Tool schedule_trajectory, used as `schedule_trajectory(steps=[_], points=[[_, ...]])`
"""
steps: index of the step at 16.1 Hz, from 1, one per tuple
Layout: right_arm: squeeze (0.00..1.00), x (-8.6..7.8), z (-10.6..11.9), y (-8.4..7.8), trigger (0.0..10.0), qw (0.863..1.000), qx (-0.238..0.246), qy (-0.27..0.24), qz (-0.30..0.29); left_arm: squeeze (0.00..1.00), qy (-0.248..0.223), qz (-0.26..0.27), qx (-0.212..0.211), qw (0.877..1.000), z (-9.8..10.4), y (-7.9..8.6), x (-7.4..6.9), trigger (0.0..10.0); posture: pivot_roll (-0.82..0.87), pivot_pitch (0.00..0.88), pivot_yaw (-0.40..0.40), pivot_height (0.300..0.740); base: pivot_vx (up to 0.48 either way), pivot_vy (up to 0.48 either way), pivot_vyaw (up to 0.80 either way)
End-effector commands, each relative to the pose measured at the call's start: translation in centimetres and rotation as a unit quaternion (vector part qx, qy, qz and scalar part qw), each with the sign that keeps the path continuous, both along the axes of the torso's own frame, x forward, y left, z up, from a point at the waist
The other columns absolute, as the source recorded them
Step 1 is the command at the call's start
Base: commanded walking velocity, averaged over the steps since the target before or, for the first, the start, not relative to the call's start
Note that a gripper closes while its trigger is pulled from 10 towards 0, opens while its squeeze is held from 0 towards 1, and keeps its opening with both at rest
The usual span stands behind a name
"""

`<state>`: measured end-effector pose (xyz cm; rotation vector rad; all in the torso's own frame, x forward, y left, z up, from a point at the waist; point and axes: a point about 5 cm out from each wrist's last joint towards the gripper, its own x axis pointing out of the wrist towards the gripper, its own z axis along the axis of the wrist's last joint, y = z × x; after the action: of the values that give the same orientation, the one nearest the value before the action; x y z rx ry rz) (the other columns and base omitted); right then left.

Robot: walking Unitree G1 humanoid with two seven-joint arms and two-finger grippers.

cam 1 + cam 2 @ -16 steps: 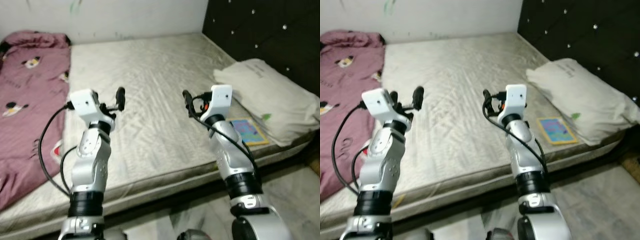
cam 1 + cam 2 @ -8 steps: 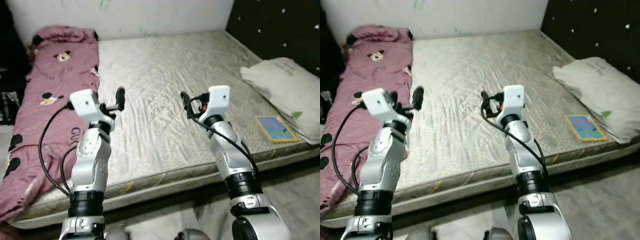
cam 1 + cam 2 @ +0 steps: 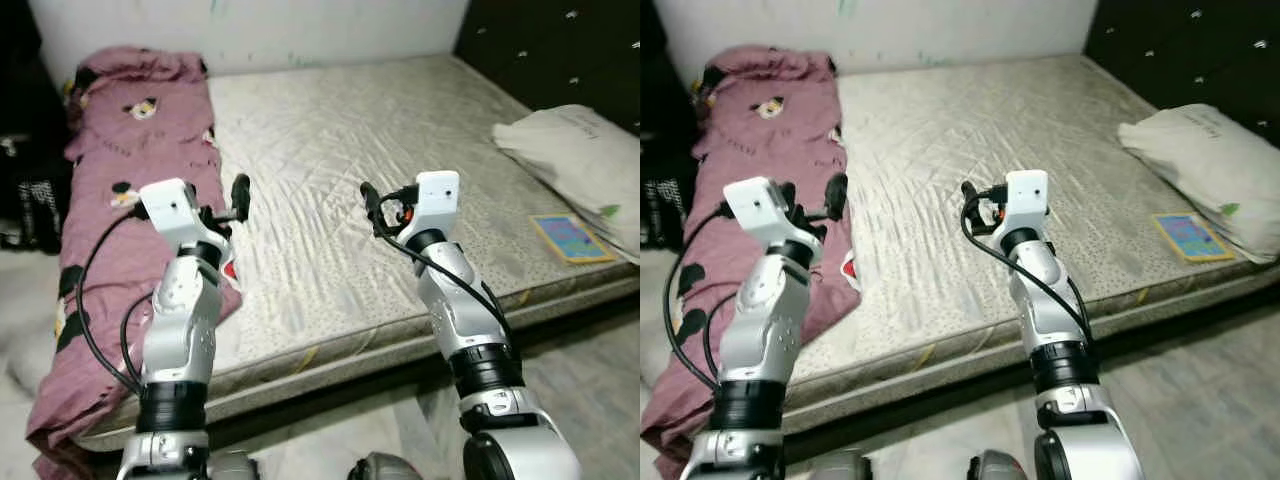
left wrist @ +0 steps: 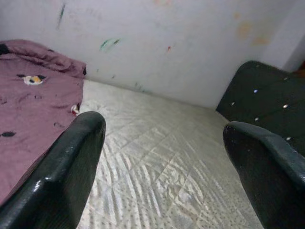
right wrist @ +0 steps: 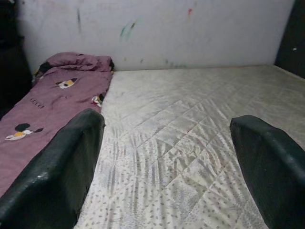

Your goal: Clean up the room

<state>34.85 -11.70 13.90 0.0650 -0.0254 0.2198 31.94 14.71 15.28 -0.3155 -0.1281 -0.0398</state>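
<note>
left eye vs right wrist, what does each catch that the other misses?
Left eye alone: the white pillow, the colourful book beside it on the mattress edge, the floor, and both silver arms with left gripper and right gripper raised over the bed.
Right wrist alone: a close look between its own open fingers.
Both: grey quilted mattress, maroon cartoon-print blanket, marked white wall.

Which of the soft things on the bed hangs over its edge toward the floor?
The purple blanket: it spills off the mattress corner. The white pillow stays up by the headboard.
</note>
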Motion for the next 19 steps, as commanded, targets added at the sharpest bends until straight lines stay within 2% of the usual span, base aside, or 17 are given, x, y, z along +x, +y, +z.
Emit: schedule_trajectory(steps=[1, 8, 12, 15, 17, 19], points=[[0.0, 0.2, 0.7, 1.0, 10.0, 1.0, 0.001, -0.011, 0.015, 0.0, 0.001, 0.007, 0.004, 1.0, 0.0, 0.7, 0.0, 10.0, -0.09, 0.0, -0.025, 0.74, 0.0, 0.48, 0.0], [0.0, 0.3, 0.8, 1.0, 10.0, 1.0, 0.001, -0.011, 0.015, 0.0, 0.002, 0.013, 0.001, 1.0, 0.0, 0.8, 0.1, 10.0, -0.09, 0.0, -0.028, 0.74, 0.0, 0.48, 0.4], [0.0, 0.5, 0.9, 1.0, 10.0, 1.0, 0.006, -0.009, 0.012, 0.0, -0.006, 0.02, 0.003, 1.0, 0.2, 0.9, 0.2, 10.0, -0.09, 0.0, -0.028, 0.74, 0.0, 0.437, 0.0], [0.0, 0.9, 1.4, 1.0, 10.0, 1.0, 0.024, -0.012, 0.009, 0.0, -0.007, 0.038, 0.029, 0.999, 0.3, 1.6, 0.4, 10.0, -0.08, 0.0, -0.03, 0.74, 0.0, 0.0, 0.0], [0.0, 1.3, 1.9, 1.1, 10.0, 1.0, 0.019, -0.022, 0.007, 0.0, -0.012, 0.034, 0.06, 0.998, 0.6, 2.0, 0.5, 10.0, -0.07, 0.0, -0.028, 0.74, 0.0, 0.0, 0.0], [0.0, 1.6, 2.0, 0.9, 10.0, 1.0, 0.015, -0.027, 0.0, 0.0, -0.004, 0.032, 0.088, 0.996, 0.6, 3.1, 0.6, 10.0, -0.06, 0.0, -0.021, 0.74, 0.0, 0.0, 0.0]])
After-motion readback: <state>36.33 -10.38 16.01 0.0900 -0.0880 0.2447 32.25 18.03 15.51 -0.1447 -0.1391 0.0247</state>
